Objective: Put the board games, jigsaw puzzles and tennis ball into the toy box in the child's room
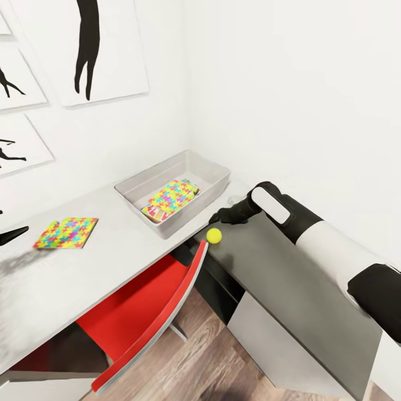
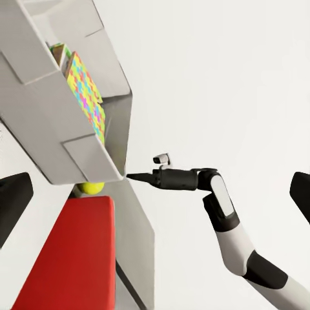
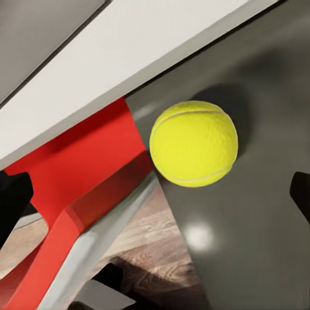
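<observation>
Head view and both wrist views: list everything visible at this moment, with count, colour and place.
tray: one, light grey, on the pale desktop by the wall corner
puzzles: two, multicoloured; one in the tray on a partly hidden box, one on the pale desktop
ball: one, yellow-green, on the dark cabinet top near its edge
chair: one, red, tucked under the desk
pictures: several, black silhouettes on white, on the wall
desk: one, pale grey
cabinet: one, dark grey top
right gripper: black, just beyond the ball, open
left gripper: black, at the picture's edge

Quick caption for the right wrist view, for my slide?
Tennis ball resting on the dark grey cabinet top, beside the red chair, right hand not yet on it.
</observation>
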{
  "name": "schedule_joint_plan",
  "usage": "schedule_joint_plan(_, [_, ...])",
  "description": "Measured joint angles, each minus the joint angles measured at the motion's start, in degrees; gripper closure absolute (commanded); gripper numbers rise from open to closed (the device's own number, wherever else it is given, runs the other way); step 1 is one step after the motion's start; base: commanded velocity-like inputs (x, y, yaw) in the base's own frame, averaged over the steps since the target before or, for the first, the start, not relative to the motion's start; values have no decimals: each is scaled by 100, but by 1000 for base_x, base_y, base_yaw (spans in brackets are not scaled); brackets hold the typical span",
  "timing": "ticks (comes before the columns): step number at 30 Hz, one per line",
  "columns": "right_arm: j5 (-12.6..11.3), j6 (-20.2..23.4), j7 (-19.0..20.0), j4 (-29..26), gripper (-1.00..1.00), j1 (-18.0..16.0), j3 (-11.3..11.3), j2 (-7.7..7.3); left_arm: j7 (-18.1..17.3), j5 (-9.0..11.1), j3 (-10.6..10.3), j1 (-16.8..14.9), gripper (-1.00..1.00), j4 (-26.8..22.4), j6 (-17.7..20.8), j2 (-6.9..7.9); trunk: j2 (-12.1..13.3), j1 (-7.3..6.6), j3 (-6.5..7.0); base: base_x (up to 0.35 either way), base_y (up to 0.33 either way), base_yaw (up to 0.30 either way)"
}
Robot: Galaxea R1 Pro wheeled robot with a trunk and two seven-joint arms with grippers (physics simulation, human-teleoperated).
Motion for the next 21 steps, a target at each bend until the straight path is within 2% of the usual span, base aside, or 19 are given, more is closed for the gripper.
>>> schedule_joint_plan(17, [11, 0, 18, 7, -100, 0, 22, -4, 0, 1, -6, 0, -100, -4, 0, 0, -682, 374, -305, 0, 0, 0])
schedule_joint_plan(21, [74, 0, 12, 9, -100, 0, 16, -4, 1, 1, -8, 0, -100, -1, 0, 0, -843, 461, -377, 0, 0, 0])
